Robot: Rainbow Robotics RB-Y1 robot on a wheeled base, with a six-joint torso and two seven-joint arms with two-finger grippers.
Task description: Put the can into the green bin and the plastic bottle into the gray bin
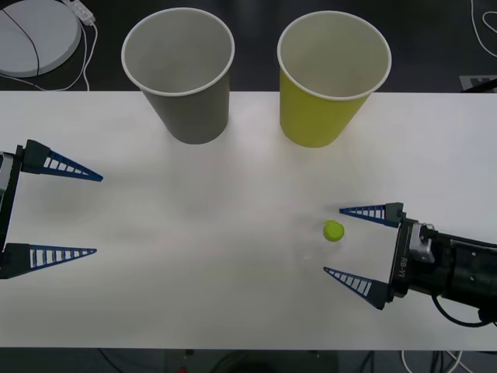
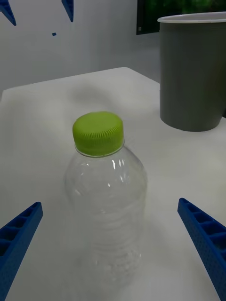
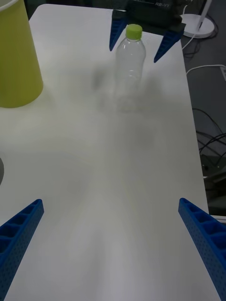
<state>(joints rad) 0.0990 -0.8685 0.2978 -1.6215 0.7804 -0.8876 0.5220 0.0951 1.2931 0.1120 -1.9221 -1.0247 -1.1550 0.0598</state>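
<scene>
Bins: two at the counter's [image 1: 233, 295] far edge, gray bin [image 1: 185, 81] left, green bin [image 1: 326, 85] right.
Bottle [image 1: 332, 231]: one, upright, near the right end.
Right gripper [image 1: 351, 242]: jaws wide, flanking the bottle, not touching.
Left gripper [image 1: 78, 214]: jaws wide, left edge, open counter ahead.

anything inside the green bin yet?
The green bin looks empty as far down as its pale inside shows; the bottom is hidden by its wall. The plastic bottle stands on the table.
</scene>
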